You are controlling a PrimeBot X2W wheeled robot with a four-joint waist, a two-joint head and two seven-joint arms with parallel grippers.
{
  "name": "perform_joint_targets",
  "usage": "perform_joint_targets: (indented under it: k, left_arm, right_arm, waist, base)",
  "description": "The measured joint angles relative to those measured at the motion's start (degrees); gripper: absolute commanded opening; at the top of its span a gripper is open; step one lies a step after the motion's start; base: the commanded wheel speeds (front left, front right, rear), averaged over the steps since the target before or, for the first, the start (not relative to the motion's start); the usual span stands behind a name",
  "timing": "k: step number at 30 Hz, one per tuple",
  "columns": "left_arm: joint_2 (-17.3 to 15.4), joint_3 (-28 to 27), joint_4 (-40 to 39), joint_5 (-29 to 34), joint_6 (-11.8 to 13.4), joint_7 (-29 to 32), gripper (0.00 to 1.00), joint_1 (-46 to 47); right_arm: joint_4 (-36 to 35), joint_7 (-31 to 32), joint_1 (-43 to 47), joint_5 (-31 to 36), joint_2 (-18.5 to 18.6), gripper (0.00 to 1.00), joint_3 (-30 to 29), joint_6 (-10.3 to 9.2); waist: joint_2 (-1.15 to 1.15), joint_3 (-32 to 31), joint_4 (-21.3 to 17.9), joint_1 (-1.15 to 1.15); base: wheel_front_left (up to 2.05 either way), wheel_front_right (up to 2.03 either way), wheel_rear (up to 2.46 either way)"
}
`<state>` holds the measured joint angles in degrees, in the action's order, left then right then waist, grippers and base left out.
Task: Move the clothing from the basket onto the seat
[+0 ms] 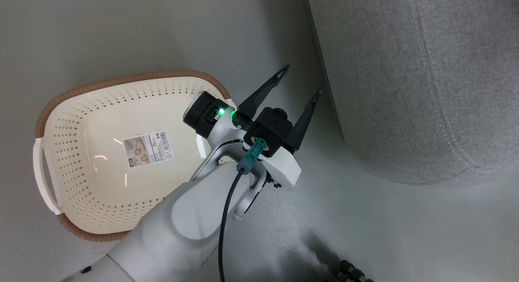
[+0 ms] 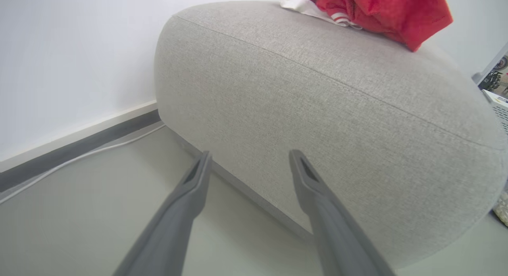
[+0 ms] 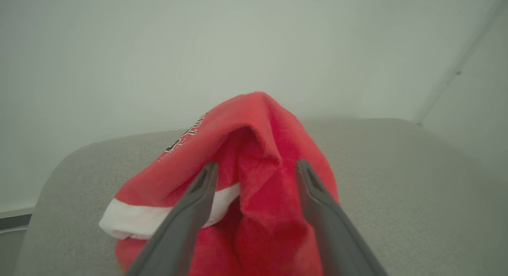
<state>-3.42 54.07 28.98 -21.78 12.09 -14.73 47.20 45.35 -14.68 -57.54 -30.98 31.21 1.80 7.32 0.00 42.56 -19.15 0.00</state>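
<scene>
Head view, far left: the basket sits on the floor. Its bare bottom shows a label, so I think all the clothing is out. Just to its right, the left gripper hangs over the floor, between the basket and the seat. Its two fingers are spread wide and hold nothing. There it has room and bumps into nothing. On the right is the big grey seat, close to the basket, so the trip is short.

Left wrist view: the clothing lies in a red heap on top of the seat. It is back from the rounded edge, where it should not slide off.

Right wrist view: the right gripper points at that heap. Its fingers are apart, one on each side of a fold, and they do not squeeze it. I think it is letting go and the job is nearly finished.
</scene>
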Motion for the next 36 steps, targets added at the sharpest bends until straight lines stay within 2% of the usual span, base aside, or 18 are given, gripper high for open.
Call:
perform_joint_targets:
  k: [7,13,25,36]
  left_arm:
    - [0.21,-3.64,-1.20,0.08,0.59,0.00,1.00,-3.50]
    - [0.32,-9.06,-2.50,1.23,0.92,0.00,1.00,-8.37]
    - [0.37,-24.62,-8.12,5.77,0.97,0.01,1.00,-22.32]
    - [0.09,-36.79,-12.04,8.25,-0.78,0.01,1.00,-32.40]
  right_arm:
    - [-6.14,0.00,8.16,-3.08,-0.10,1.00,1.24,0.00]
    - [-10.73,0.00,13.59,-3.46,-0.32,1.00,2.72,0.00]
    - [-18.45,0.01,23.07,-3.34,-1.70,1.00,4.23,0.00]
    - [-22.85,0.01,31.27,-2.59,-4.23,1.00,6.00,0.00]
  waist:
    - [0.00,-4.55,1.52,0.00]
    - [0.00,-9.38,3.29,0.00]
    - [0.00,-19.87,9.46,0.00]
    - [0.00,-28.00,15.00,0.00]
  base:
    - [0.00,0.00,0.00]
    - [0.00,0.00,0.00]
    - [0.00,0.00,0.00]
    - [0.00,0.00,0.00]
